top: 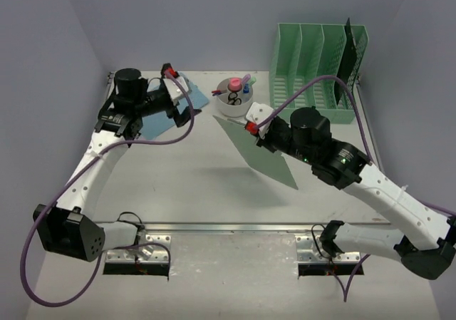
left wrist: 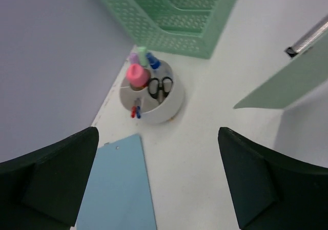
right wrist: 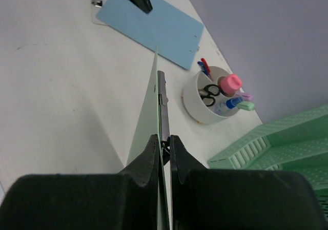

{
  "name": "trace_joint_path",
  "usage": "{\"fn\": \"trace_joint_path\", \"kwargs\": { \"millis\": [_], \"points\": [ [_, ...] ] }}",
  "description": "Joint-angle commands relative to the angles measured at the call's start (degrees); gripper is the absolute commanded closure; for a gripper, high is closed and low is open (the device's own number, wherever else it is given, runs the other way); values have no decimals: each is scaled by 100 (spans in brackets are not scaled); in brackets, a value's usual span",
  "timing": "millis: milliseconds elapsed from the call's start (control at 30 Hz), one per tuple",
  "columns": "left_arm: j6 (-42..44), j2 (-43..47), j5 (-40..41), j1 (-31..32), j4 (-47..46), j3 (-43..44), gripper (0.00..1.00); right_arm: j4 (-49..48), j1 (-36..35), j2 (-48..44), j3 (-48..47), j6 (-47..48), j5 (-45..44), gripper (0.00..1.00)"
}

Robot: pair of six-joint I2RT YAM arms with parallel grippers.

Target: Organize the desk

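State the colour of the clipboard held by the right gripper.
Pale mint green; the clipboard shows best in the top external view.

One blue clipboard (left wrist: 120,189), one green clipboard (top: 263,152), one file rack (top: 313,70), one pen holder (top: 229,108).

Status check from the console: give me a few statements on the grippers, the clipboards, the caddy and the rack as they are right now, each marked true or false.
1. The right gripper is shut on the green clipboard. True.
2. The left gripper is clamped on the blue clipboard. False: it is open above the blue clipboard, which lies flat on the desk.
3. The scissors stand in the white round caddy. True.
4. Every slot of the mint-green file rack is empty. False: a dark board stands in its right-end slot.
5. The green clipboard lies flat on the desk. False: it is held up, tilted.
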State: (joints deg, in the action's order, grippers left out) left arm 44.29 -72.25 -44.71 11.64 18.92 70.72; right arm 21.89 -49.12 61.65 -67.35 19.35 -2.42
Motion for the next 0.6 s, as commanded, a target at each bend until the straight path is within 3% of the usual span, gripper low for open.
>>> {"fn": "trace_joint_path", "kwargs": {
  "millis": [0, 133, 200, 300, 567],
  "points": [
    [-2625, 474, 347, -223, -2294, -84, 0, -580, 227, -241, -419, -151, -408, 99],
    [-3907, 572, 1777, -223, -2587, 55, 0, -879, 649, -311, -621, -371, -821, 99],
    [-4156, 502, 2000, -232, -2359, 240, 0, -1072, 781, -346, -630, -424, -1110, 99],
    [-4559, 361, 1861, -241, -1954, 460, 0, -1703, 992, -373, -648, -231, -1470, 99],
    [-4913, 308, 1483, -241, -2147, 197, 0, -2856, 1326, -110, -1112, 551, -2201, 99]
  ]
}}
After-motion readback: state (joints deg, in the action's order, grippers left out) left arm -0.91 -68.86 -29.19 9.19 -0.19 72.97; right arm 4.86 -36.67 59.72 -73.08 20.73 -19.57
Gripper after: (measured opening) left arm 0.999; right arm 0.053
